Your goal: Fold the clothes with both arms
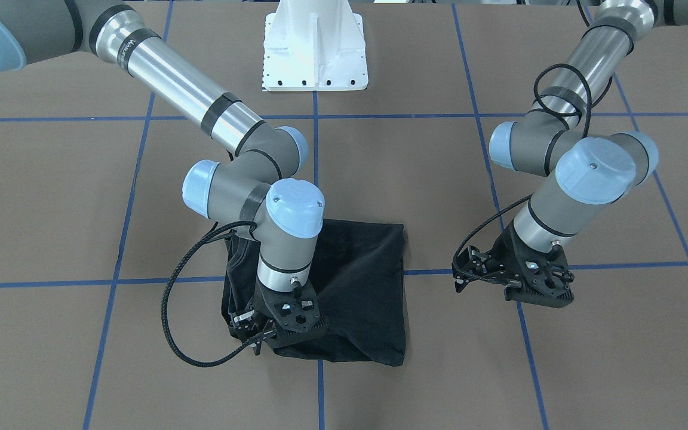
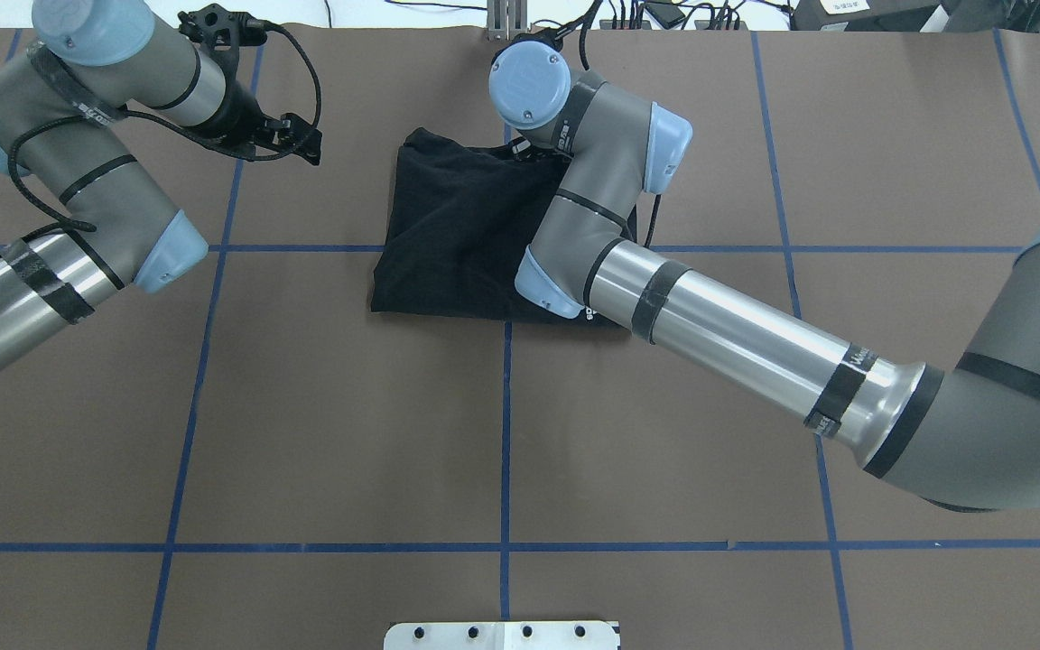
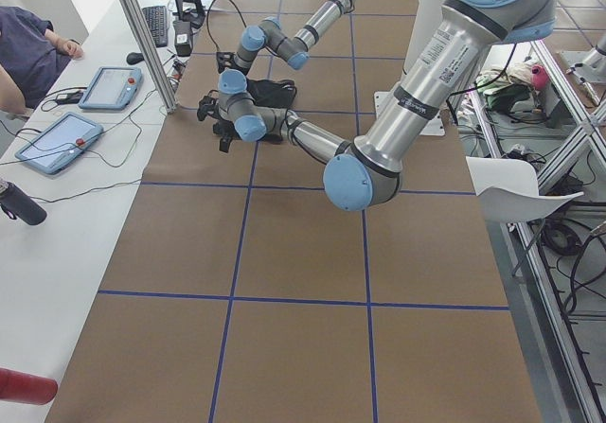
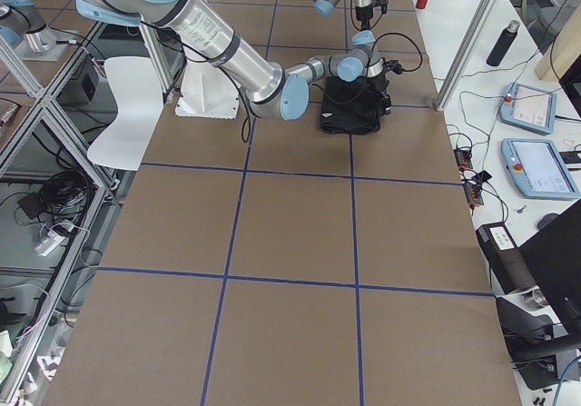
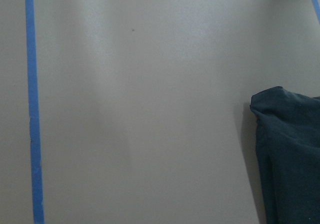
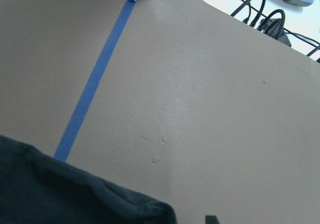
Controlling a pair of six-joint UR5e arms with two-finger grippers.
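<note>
The black T-shirt lies folded into a rough rectangle on the brown table; no graphic shows. It also appears in the overhead view, the left wrist view and the right wrist view. My right gripper sits low over the shirt's corner on the operators' side. Its wrist hides its fingers, so I cannot tell if it holds cloth. My left gripper hangs over bare table beside the shirt, apart from it. It looks open and empty in the overhead view.
The white base pedestal stands at the robot's side of the table. Blue tape lines grid the brown surface. Tablets and cables lie past the table's far edge. A person sits beside the table.
</note>
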